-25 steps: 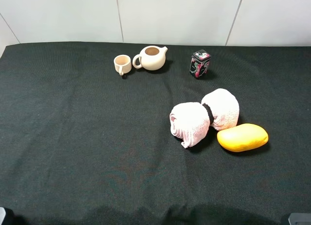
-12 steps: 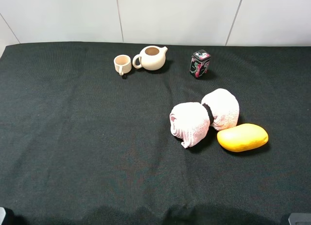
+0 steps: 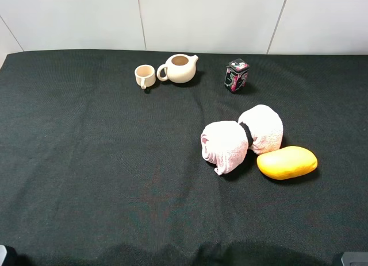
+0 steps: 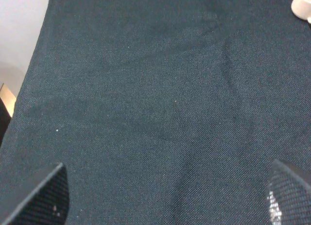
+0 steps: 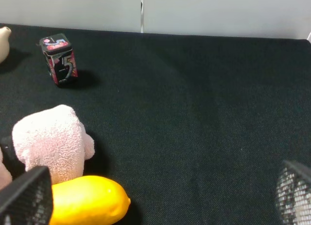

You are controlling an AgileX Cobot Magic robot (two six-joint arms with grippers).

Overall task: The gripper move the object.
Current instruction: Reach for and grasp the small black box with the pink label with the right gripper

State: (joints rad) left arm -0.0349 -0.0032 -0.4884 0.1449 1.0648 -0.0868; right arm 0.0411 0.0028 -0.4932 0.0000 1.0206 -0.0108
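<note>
The tin box (image 3: pixel 236 75) stands upright near the far edge of the dark-clothed worktop (image 3: pixel 86 162), a little right of the middle, with nothing touching it. Off to its left sit a cream teapot (image 3: pixel 179 68) and, just beside that, a small cup (image 3: pixel 144 76). Closer to the front lies one pink rolled towel bound round its middle with a black band, with a yellow mango (image 3: pixel 286 162) just beside its right-hand end. The right claw (image 5: pixel 160 198) is spread wide and holds nothing, well apart from the box, with the mango and the towel between them. The left claw (image 4: pixel 163 198) is spread wide too, empty, over bare cloth.
</note>
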